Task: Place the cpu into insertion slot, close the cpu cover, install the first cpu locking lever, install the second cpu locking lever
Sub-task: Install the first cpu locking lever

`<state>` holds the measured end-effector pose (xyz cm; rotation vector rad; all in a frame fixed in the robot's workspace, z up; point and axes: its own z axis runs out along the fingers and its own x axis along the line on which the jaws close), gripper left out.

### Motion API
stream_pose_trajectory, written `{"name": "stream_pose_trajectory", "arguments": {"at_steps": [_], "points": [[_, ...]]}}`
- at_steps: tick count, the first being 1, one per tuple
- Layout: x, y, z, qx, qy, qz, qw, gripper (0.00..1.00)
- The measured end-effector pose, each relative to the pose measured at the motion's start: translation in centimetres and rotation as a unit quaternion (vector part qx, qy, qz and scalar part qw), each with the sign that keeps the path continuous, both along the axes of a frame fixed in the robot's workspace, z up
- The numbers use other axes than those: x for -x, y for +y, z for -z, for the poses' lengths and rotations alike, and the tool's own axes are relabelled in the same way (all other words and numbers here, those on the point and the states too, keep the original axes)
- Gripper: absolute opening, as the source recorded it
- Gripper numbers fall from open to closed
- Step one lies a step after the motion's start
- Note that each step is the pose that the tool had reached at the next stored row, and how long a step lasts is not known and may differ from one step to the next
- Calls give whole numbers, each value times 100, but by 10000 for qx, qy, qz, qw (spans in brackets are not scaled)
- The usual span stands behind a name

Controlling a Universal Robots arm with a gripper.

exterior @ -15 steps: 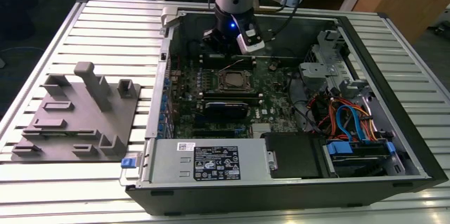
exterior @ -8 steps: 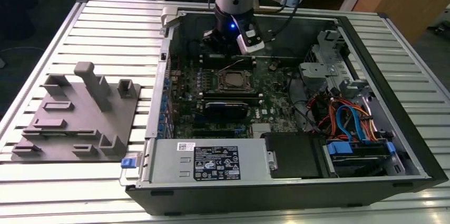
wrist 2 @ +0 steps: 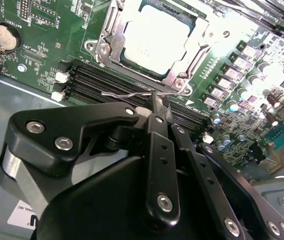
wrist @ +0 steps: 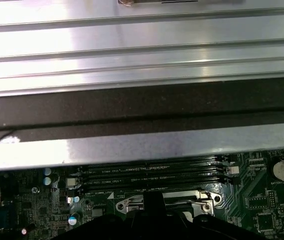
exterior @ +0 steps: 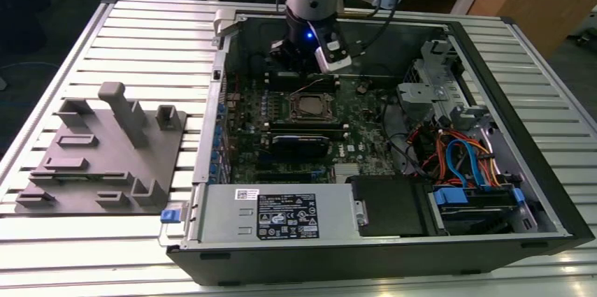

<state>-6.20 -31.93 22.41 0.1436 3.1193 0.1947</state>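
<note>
While the arm hangs over the far edge of the motherboard (exterior: 279, 122) in the exterior view, the cpu (exterior: 312, 107) lies in the insertion slot (exterior: 291, 110) mid-board. In the second wrist view the cpu cover (wrist 2: 113, 44) is down and the gripper (wrist 2: 155, 111), fingers clenched, touches a wire locking lever (wrist 2: 124, 93): likely the lever step, needing a hooking push. The first wrist view shows memory slots (wrist: 151, 172).

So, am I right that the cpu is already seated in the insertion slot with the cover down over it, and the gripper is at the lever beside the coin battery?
Nearly. The second wrist view shows the gripper at the wire lever beside the black memory slots, not the coin battery. The cpu is seated, cpu cover down.
</note>
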Motion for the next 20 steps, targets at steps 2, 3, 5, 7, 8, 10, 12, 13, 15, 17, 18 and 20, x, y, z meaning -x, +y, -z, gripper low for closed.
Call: {"name": "stream_pose_trajectory", "arguments": {"at_steps": [2, 3, 5, 7, 8, 10, 12, 13, 15, 17, 18, 20], "points": [[-12, 0, 1, 0, 1, 0, 10000, 10], [-17, 0, 1, 0, 2, 0, 10000, 10], [-28, 0, 3, 0, 2, 0, 10000, 10], [-36, 0, 4, 0, 2, 0, 10000, 10], [-40, 0, 6, 0, 2, 0, 10000, 10], [-49, 1, 14, 0, 2, 0, 10000, 10], [-57, 0, 24, 0, 2, 0, 10000, 10], [-61, 0, 28, 0, 3, 0, 10000, 10], [-67, 1, 32, 1, 3, 0, 10000, 10], [-74, 2, 38, 0, 2, 0, 10000, 10], [-77, 3, 41, 0, 2, 0, 10000, 10], [-85, 4, 46, 0, 3, 0, 10000, 10]]}}
